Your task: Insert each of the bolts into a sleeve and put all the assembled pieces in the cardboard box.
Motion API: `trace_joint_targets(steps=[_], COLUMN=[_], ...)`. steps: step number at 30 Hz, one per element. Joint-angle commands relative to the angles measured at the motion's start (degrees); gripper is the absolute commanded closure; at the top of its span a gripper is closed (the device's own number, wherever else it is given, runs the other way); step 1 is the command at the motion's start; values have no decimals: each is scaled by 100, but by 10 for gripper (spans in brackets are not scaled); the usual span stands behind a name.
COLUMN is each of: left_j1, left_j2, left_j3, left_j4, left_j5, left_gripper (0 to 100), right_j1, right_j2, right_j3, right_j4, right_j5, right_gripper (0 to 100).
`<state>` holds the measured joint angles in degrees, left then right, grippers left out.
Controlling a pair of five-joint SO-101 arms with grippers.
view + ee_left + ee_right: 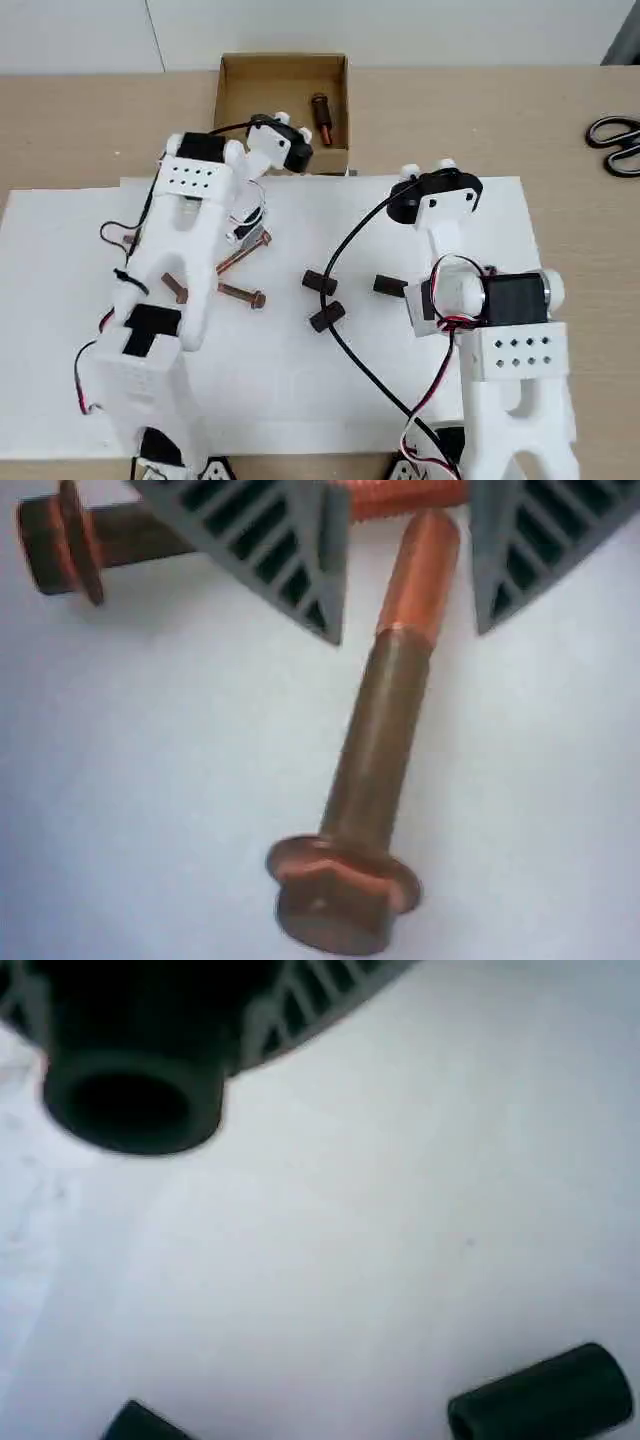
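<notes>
1 piece (321,117), which looks like a bolt already in its sleeve, lies in the cardboard box (232,100) at the far edge of the table. By my count that is 1 of 5 done.

4 bolts lie bare on the white sheet (300,400): the near bolt (385,740), the crossing bolt (60,535) lying just beyond its threaded tip, and two more bolts partly hidden by the left arm. The left gripper (405,620) is low over the sheet with its jaws apart, straddling the near bolt's threaded end without pinching it.

The right gripper (150,1030) appears clamped on the held sleeve (130,1100), which sits tight under the jaw with its open bore toward the wrist camera. The loose sleeve (545,1395) and the second loose sleeve (135,1422) rest on the sheet.

I judge that 4 insertions and 4 trips to the box are left.
</notes>
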<state>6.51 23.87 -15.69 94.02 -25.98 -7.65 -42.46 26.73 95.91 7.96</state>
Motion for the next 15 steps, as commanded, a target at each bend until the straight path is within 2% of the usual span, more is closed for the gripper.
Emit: trace_joint_targets(steps=[1,15], left_j1=[141,167], left_j2=[158,870], left_j3=[-453,-699], left_j4=[185,44], left_j5=[-149,-448], left_gripper=[913,885], right_j1=[75,75], right_j2=[-127,-127], right_j3=[-18,-18], right_j4=[-4,-4], right_j5=[62,62], right_gripper=[996,996])
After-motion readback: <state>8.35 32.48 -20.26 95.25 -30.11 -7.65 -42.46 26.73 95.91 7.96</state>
